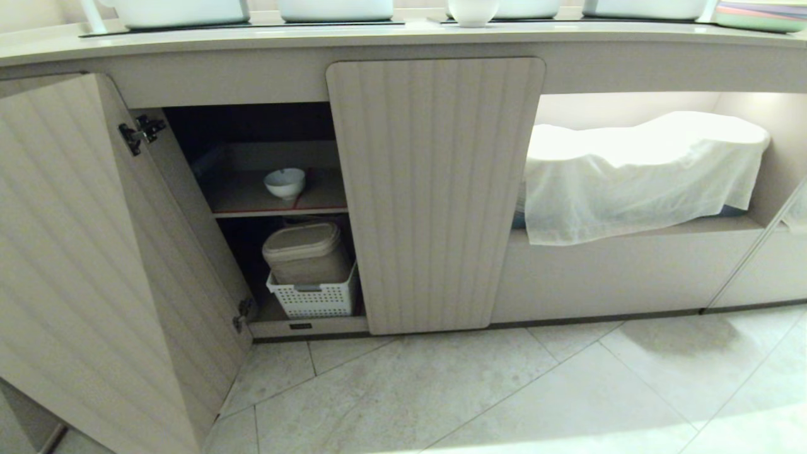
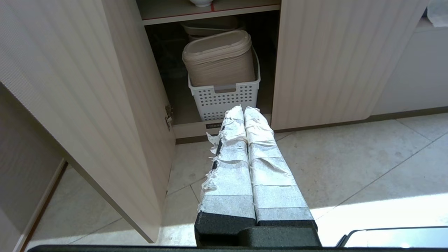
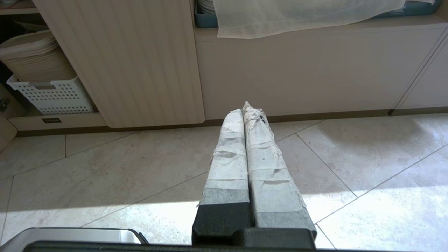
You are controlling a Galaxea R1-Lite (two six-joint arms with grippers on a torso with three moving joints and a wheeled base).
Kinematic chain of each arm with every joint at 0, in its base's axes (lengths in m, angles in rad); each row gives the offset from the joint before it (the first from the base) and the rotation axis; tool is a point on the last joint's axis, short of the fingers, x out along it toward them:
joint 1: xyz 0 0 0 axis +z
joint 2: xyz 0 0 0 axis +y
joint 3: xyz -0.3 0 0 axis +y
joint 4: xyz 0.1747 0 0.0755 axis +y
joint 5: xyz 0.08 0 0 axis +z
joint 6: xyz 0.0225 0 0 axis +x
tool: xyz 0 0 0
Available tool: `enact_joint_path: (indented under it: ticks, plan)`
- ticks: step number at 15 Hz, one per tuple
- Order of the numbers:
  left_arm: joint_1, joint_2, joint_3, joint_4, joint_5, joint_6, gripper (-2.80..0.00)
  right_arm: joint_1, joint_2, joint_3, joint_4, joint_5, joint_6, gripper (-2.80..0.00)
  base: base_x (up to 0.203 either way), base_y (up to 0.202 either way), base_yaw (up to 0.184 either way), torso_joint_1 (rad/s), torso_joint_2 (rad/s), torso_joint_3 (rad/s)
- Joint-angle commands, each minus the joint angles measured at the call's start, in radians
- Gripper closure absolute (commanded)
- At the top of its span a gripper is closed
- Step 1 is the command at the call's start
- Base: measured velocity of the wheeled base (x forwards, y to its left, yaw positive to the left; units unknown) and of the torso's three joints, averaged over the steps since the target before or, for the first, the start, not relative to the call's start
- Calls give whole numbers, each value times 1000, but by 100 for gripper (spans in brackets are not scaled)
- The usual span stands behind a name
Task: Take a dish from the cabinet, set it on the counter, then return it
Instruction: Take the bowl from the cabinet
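The dish (image 1: 285,183), a small white bowl, stands upright on the cabinet's (image 1: 435,189) upper shelf, behind the open left door (image 1: 94,252). In the left wrist view only the dish's foot (image 2: 201,2) shows, on the red-edged shelf. The counter (image 1: 403,38) runs along above the cabinet. My left gripper (image 2: 244,109) is shut and empty, low over the floor in front of the open compartment. My right gripper (image 3: 246,107) is also shut and empty, facing the base of the panel under the open niche. Neither arm shows in the head view.
Under the shelf a white perforated basket (image 1: 313,296) holds stacked beige lidded containers (image 1: 307,252). A white cloth (image 1: 637,170) covers things in the open niche on the right. On the counter stand another white bowl (image 1: 473,12), white pots and pastel plates (image 1: 763,16).
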Motion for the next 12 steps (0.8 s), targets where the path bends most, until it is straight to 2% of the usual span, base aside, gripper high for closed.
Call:
enact_joint_path:
  ticks: [1, 8, 12]
  plan:
    - [0, 1, 0, -1, -1, 1, 0, 0, 0, 1, 0, 0, 1, 0, 0, 0, 0, 0, 0, 0]
    - [0, 1, 0, -2, -1, -2, 0, 0, 0, -1, 0, 0, 1, 0, 0, 0, 0, 0, 0, 0]
    - [0, 1, 0, -1, -1, 1, 0, 0, 0, 0, 0, 0, 0, 0, 167, 0, 0, 2, 3, 2]
